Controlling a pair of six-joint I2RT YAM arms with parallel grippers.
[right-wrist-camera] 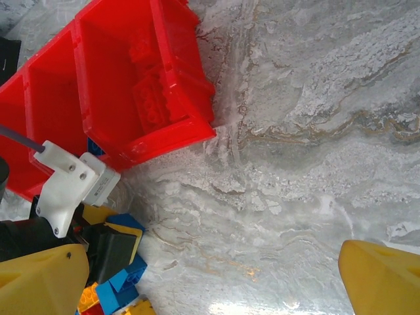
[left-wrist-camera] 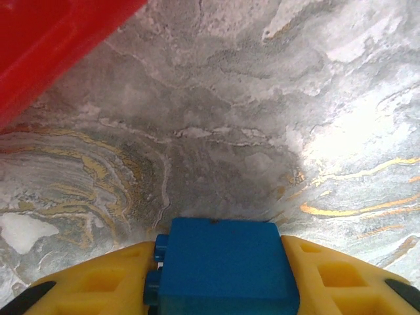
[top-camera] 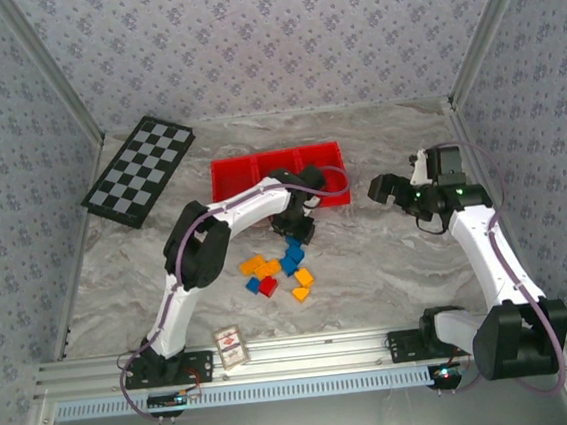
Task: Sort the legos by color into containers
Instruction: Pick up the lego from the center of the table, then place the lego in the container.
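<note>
My left gripper (left-wrist-camera: 223, 279) is shut on a blue lego (left-wrist-camera: 223, 266), gripped between its yellow fingers (left-wrist-camera: 98, 285) low over the marble table. From above, that gripper (top-camera: 296, 233) is just in front of the red tray (top-camera: 229, 172) and behind the loose pile of legos (top-camera: 279, 273), which are orange-yellow, blue and red. The right gripper (right-wrist-camera: 213, 275) is open with nothing between its fingers (right-wrist-camera: 384, 275), hovering right of the tray (right-wrist-camera: 190, 79). Red legos (right-wrist-camera: 147, 92) lie in the tray's rightmost container. The blue lego (right-wrist-camera: 125, 220) and the left gripper (right-wrist-camera: 108, 246) also appear in the right wrist view.
A black-and-white checkered board (top-camera: 139, 171) lies at the back left. A small card box (top-camera: 231, 346) sits near the front edge by the left arm's base. Patterned walls close in the table on three sides.
</note>
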